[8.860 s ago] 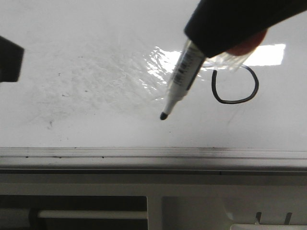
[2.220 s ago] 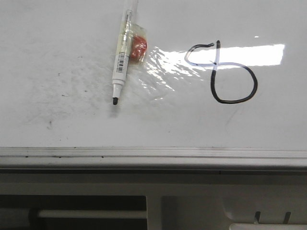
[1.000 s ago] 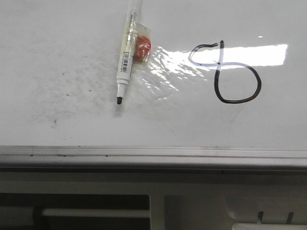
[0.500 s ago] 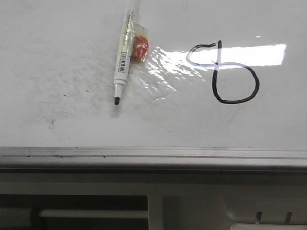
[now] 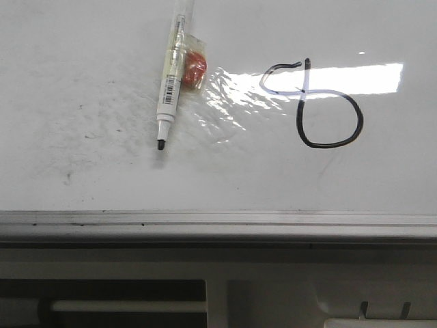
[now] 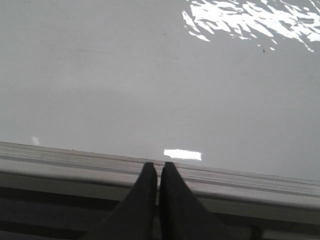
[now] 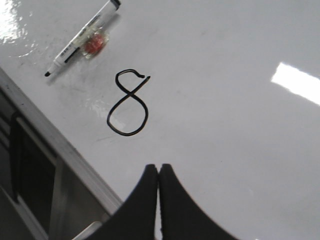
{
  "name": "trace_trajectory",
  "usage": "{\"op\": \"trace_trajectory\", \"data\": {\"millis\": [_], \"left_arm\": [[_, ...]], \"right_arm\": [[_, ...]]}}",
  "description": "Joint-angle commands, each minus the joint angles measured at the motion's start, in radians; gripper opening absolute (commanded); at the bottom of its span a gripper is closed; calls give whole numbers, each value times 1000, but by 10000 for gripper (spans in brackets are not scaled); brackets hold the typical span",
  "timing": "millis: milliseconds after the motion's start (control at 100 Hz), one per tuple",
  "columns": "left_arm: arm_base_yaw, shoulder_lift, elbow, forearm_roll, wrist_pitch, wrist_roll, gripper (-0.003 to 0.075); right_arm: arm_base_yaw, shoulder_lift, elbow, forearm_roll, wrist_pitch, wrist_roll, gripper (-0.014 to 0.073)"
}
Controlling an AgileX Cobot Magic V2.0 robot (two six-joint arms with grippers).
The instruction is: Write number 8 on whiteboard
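Observation:
The whiteboard (image 5: 82,55) fills the front view, with smudges and a wrinkled glare patch. The number 8 (image 5: 329,130), a tilted black figure-eight, is drawn at its right; it also shows in the right wrist view (image 7: 127,102). A white marker (image 5: 171,85), uncapped and with an orange-red piece taped to it, lies flat on the board left of the 8, tip toward the rail; it also shows in the right wrist view (image 7: 80,41). My left gripper (image 6: 159,166) is shut and empty over the board's rail. My right gripper (image 7: 158,168) is shut and empty above the board, apart from the 8. Neither gripper shows in the front view.
The grey metal edge rail (image 5: 218,222) runs along the board's near side, with a pale frame and dark openings (image 5: 102,290) below it. The rail also shows in the left wrist view (image 6: 75,165) and the right wrist view (image 7: 60,147).
The right arm that held the marker over the board has left the front view. The marker now lies on the board and the finished 8 is uncovered. The picture shifts slightly between recent frames.

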Motion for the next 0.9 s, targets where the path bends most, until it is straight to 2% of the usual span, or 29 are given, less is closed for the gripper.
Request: {"op": "trace_trajectory", "data": {"millis": [0,230,370,490,890], "left_arm": [[1,-23,41,-5,-46,-8,-20],[1,-23,41,-5,-46,-8,-20],[1,-23,41,-5,-46,-8,-20],[1,-23,41,-5,-46,-8,-20],[1,-23,41,-5,-46,-8,-20]], "right_arm": [[-101,12,16,-37,-187,11,-32],[-555,14,223,117,-572,11,-32],[-756,14,356,187,-742,11,-32],[-826,14,423,195,-763,11,-32],[-832,14,420,199,-410,11,-32]]}}
